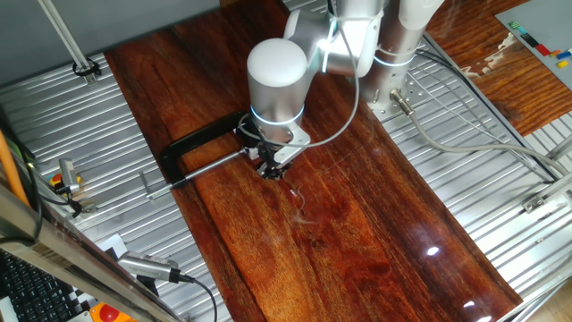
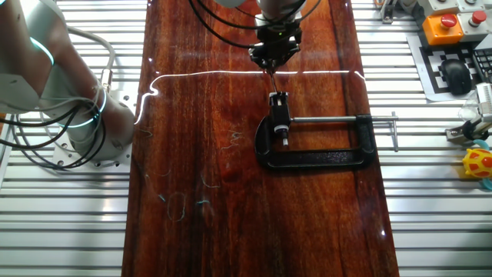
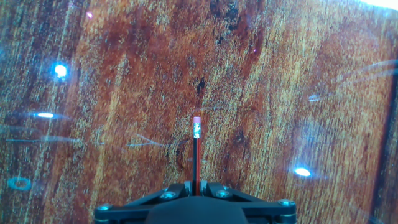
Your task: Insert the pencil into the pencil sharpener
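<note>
1. Notice, in one fixed view, that your arm hangs over the wood table [image 1: 375,224] with the gripper [image 1: 271,167] low beside the black clamp [image 1: 201,143]. The wrist blocks the sharpener entirely, and the pencil is too thin to pick out against the wood here.

2. Turn to the other fixed view: the clamp [image 2: 323,158] lies flat and pins the small black sharpener [image 2: 280,115] in its mouth, I judge so it cannot slide when you push. The gripper [image 2: 270,63] sits just beyond the sharpener, with the pencil [image 2: 271,79] pointing down toward it, near but not yet in. You cannot make out the sharpener's hole.

3. Check the hand view: the fingers [image 3: 174,193] are clenched on the pencil [image 3: 196,155], which stands straight out along the gripper [image 3: 196,194] axis, pale end far from the fingers. Neither sharpener nor clamp shows here, so alignment stays unconfirmed.
</note>
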